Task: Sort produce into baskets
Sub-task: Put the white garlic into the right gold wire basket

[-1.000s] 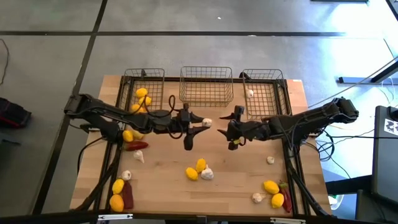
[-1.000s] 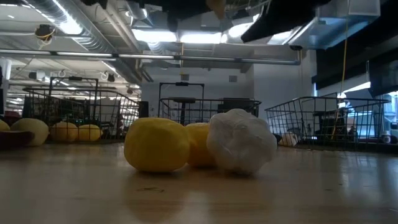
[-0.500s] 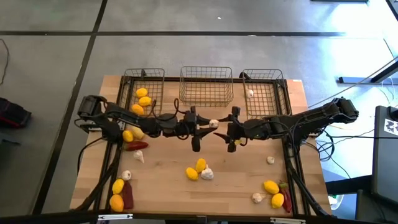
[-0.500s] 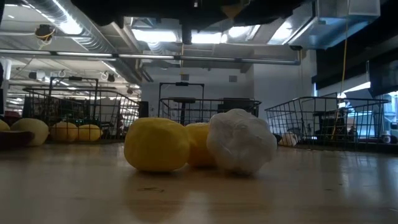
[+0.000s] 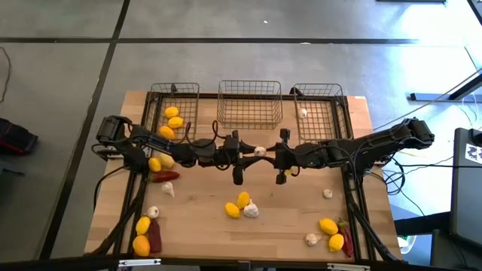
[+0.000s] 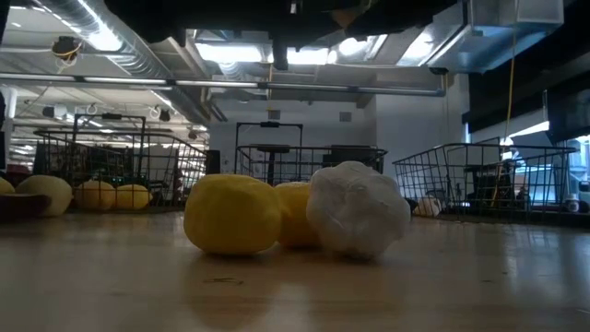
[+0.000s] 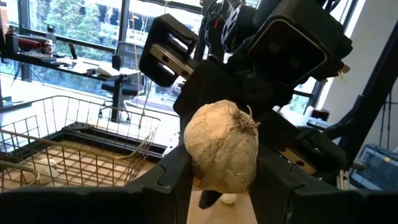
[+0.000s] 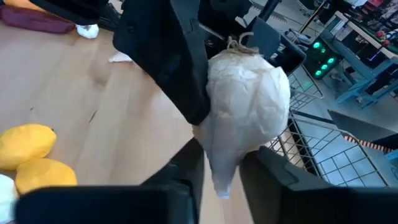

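A light wooden table (image 5: 203, 226) stands on a grey floor (image 5: 226, 22) crossed by dark seams. Beyond the table's far edge the low view shows ceiling ducts (image 6: 101, 37) and strip lights (image 6: 249, 53). The left wrist view shows windows (image 7: 56, 25) with trees outside.

Garlic bulb (image 8: 247, 106) hides the fingertips behind — grip unclear.

Pale, smooth matt wooden table (image 5: 203, 226). Three dark thin metal wire-mesh baskets (image 5: 249, 105). Whitish garlic bulb (image 7: 222, 147), papery and wrinkled, dry roots on top. Yellow lemons (image 6: 232, 215), dull and finely pitted. Matt black plastic left gripper (image 7: 219, 186).
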